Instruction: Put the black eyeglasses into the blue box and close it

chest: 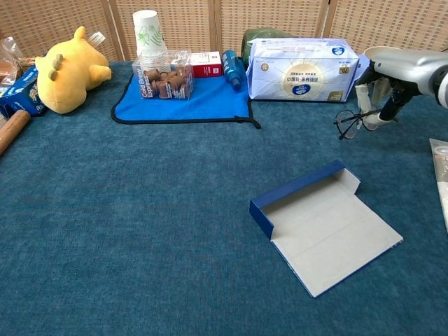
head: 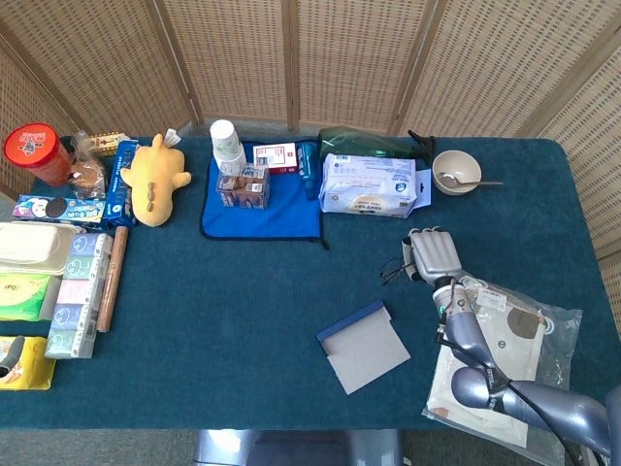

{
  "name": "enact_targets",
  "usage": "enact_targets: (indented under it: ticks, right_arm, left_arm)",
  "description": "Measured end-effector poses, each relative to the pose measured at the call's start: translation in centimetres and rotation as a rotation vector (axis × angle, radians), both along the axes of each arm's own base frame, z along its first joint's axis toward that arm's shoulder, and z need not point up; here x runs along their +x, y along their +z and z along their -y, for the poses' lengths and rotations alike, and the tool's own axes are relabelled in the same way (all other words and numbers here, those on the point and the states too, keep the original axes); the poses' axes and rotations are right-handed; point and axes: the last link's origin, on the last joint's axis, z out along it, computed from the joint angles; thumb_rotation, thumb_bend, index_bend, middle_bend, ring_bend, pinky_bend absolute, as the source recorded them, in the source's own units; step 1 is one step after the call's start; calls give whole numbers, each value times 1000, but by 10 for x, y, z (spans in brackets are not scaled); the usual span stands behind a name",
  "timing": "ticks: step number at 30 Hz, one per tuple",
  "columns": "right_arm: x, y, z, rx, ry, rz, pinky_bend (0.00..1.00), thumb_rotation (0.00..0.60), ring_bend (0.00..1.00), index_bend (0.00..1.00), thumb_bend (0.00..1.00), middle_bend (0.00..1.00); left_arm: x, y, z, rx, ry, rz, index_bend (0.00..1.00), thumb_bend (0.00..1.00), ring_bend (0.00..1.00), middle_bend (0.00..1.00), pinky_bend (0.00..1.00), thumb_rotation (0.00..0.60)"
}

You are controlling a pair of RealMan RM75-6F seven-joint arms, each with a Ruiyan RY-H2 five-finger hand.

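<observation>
The black eyeglasses (chest: 348,124) hang tilted above the table, pinched at one side by my right hand (chest: 386,82); one lens dangles to the left of the fingers. In the head view the same eyeglasses (head: 393,269) stick out left of the right hand (head: 434,255). The blue box (chest: 318,222) lies open and flat on the cloth below and left of the hand, blue rim at the far side, grey lid spread toward me; the head view shows the box (head: 363,347) empty. My left hand does not appear in either view.
A white tissue pack (chest: 301,68) and a bowl (chest: 387,54) sit just behind the right hand. A clear plastic bag (head: 509,335) lies at the right edge. A blue mat (chest: 187,101) with cups and a yellow plush (chest: 66,70) stand far left.
</observation>
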Motion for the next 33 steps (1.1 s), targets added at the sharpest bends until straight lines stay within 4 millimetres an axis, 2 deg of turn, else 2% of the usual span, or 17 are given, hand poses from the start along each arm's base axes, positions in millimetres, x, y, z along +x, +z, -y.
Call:
enact_targets:
  ticks: [7,20,26,33]
  right_arm:
    - [3,9,-21,6,27,7,316,600,406,659,320,433]
    - [10,24,-95,17,54,-5,303,600,406,652,311,433]
    - [17,20,-115,42,73,-5,298,600,405,651,306,433]
    - [27,13,-127,70,108,6,296,600,405,650,301,433]
  left_arm:
    - [-1,-1,-1,-2,-2,0,88,318,0,22,0,529]
    - [-3,-3,-3,-3,-8,5,83,319,0,21,0,529]
    - [-4,-3,-2,0,-8,7,81,319,0,21,0,534]
    - [-5,-2,0,4,-5,8,81,320,0,22,0,532]
